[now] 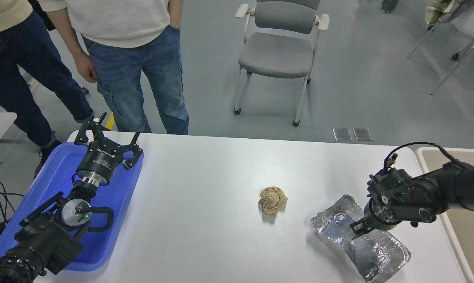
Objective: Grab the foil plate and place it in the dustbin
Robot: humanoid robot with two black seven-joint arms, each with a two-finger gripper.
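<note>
Right arm: enters from the right edge at about 3 o'clock and bends down toward the table's near right part.
Right gripper (356,231): tip dips inside the foil plate, over its far half; from this angle I cannot tell whether its fingers are apart or together, or whether they touch the foil.
Foil plate (382,255): lies flat on the white table (205,184) at about 4 o'clock from the table's middle, long axis running from far-left to near-right, crinkled rim up, near the table's right edge.
Dustbin (425,154): beige, off the table's right edge at 3 o'clock, only its rim corner and part of its tan inside in view; well apart from the foil plate's far corner, with the right arm reaching across between them.
Paper ball (273,200): crumpled tan, near the table's middle, at 9 to 10 o'clock from the foil plate, apart from it.
Left arm: parked at 7 o'clock, lying over the blue tray (52,184).
Left gripper (107,138): fingers spread apart, holding nothing, above the tray's far end.
People: two stand at the far left, 11 o'clock, one in blue jeans (138,78), one in dark trousers (21,70).
Chair (278,55): grey, on the floor at 12 o'clock beyond the table.
</note>
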